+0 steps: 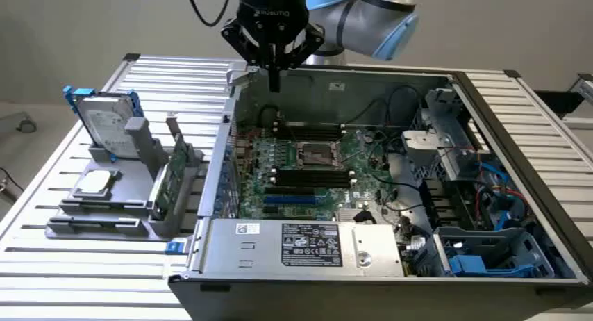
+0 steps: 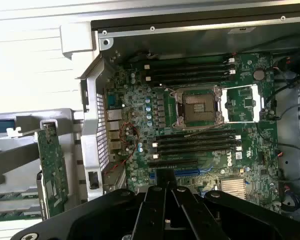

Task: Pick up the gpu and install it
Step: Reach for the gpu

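Widest of all, a slatted metal counter (image 1: 83, 279), carrying everything. On it, toward the exterior view's right, a big computer case (image 1: 371, 92), open side facing up. Above the far wall of the case, the blue and grey robot arm (image 1: 371, 15). Inside the case, a green motherboard (image 1: 306, 175) with a square processor socket and black memory slots. Just beside the case, on the exterior view's left, a grey holder (image 1: 111, 213) on the counter. Under the arm, the black pincer (image 1: 274, 85), fingers pressed together, pinching nothing, over the far edge of the case and well apart from the gpu. In the holder, tilted, a silver hard drive (image 1: 104, 119) with blue rails. At the holder's side nearest the case, the gpu (image 1: 174, 175), standing on edge, green board showing, untouched. Smallest, a square silver chip (image 1: 96, 184), flat on the holder.
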### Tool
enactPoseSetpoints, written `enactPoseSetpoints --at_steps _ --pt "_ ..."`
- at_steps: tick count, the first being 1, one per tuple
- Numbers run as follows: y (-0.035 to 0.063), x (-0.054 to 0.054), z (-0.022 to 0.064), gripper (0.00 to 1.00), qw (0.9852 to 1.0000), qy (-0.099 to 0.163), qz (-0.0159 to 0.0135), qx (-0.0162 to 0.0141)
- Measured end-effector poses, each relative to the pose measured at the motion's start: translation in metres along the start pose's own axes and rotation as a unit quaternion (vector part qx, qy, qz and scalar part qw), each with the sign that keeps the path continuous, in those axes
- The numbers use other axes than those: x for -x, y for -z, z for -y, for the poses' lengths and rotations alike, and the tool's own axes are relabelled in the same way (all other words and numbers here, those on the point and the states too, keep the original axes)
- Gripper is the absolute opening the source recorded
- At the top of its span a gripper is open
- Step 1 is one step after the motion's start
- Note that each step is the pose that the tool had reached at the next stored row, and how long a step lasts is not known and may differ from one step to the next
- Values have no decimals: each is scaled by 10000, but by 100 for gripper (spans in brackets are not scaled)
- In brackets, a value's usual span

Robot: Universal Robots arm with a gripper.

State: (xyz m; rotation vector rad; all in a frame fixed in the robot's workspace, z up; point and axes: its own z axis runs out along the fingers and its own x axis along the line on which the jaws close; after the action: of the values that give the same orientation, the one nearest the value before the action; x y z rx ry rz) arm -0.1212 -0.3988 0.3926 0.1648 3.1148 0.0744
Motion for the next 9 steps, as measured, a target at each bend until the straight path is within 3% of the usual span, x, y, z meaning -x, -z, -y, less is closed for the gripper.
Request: enactPoseSetpoints --at_steps 9 --pt "0 0 0 11 10000 -14 1 0"
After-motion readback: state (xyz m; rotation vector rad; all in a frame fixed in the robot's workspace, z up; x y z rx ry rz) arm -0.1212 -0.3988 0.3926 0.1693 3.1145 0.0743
